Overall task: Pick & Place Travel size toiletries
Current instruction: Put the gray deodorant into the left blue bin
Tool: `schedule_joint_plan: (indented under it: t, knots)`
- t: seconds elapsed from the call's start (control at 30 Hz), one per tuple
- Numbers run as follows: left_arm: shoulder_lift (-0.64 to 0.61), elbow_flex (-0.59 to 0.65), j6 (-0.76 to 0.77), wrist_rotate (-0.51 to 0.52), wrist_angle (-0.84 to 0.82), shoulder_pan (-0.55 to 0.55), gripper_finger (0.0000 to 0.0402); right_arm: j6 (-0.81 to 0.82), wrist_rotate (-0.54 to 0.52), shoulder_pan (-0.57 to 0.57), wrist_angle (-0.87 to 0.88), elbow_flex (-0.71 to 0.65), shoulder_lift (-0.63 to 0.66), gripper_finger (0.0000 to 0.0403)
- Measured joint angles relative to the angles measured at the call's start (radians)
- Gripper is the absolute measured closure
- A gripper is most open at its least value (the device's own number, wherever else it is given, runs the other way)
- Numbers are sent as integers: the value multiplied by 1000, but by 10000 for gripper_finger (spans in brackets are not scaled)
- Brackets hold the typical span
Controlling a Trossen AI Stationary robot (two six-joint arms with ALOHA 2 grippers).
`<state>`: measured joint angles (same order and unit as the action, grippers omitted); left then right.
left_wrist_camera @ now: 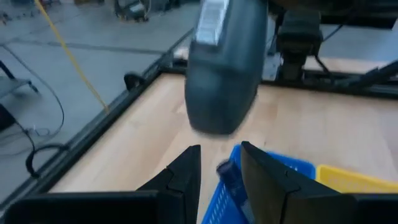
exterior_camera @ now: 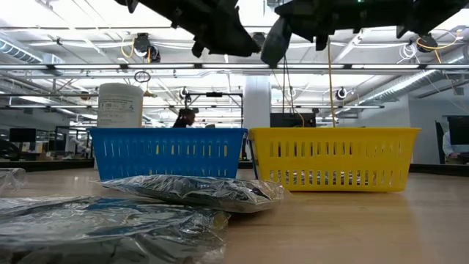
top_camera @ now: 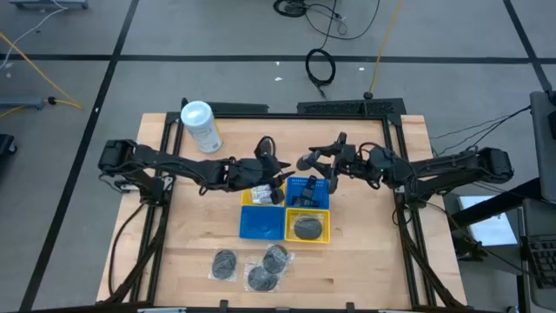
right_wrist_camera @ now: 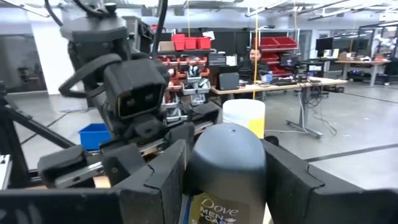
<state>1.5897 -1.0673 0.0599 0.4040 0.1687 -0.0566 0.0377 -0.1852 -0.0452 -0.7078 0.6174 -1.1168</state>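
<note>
A dark Dove bottle with a rounded cap (right_wrist_camera: 227,152) sits in my right gripper (right_wrist_camera: 225,165), above the far edge of the baskets (top_camera: 306,162). My left gripper (left_wrist_camera: 221,168) is open and holds nothing. It hovers right opposite (top_camera: 271,165), over the blue basket's rim, and faces the bottle (left_wrist_camera: 221,68). Several dark discs in clear wrap (top_camera: 256,268) lie flat on the table near its front edge. One more disc (top_camera: 308,228) lies in the near yellow basket. Pale small items (top_camera: 263,193) lie in the far yellow basket. My right gripper pinches the dark bottle by the two sides of its body (right_wrist_camera: 198,171), one finger on each side. The rounded cap end (right_wrist_camera: 227,134) sticks out past the fingertips. The fingers reach in from the table's right. The bottle is lifted clear above the baskets (exterior_camera: 275,40).
Four square baskets, two blue (top_camera: 261,223) and two yellow (top_camera: 323,233), form a block at the table's middle. A big white canister (top_camera: 200,126) stands at the far left. Bare wood lies on both sides of the baskets. A person (right_wrist_camera: 252,57) sits in the room beyond.
</note>
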Motion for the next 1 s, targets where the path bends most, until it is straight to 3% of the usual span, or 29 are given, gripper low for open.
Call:
schedule_joint_plan:
  t: [0.27,0.5,1.0]
  knots:
    - [30,0,-152,64,90,-12,288,-12,2,15,3,0,0,241]
    - [36,1,-181,89,98,-24,281,-16,-5,15,6,0,0,241]
    - [53,1,-141,86,187,-21,84,-16,-5,15,0,0,0,241]
